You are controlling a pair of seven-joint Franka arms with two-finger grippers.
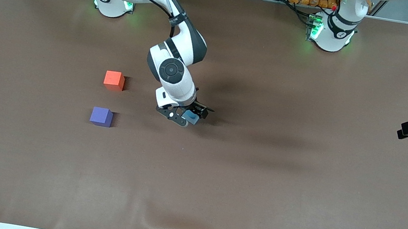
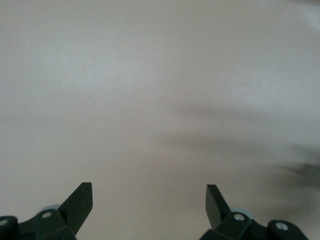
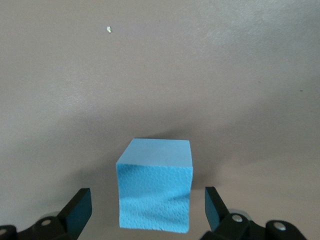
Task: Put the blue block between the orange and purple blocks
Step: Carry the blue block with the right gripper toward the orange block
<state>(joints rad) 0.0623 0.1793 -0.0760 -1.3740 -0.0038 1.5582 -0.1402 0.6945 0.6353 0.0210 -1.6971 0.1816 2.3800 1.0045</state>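
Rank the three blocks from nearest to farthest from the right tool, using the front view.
1. Blue block: between the open fingers of the right tool.
2. Orange block: toward the right arm's end.
3. Purple block: slightly farther off, close to orange's distance.

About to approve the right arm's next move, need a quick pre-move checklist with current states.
1. Blue block sits between the right claw's fingers: ok.
2. Fingers closed on the block: not ok, gaps show on both sides in the right wrist view.
3. Gap between orange block and purple block free: ok.
4. Whether that gap is wide enough for the block: cannot tell.
5. Left claw open, holding nothing, waiting over bare table: ok.
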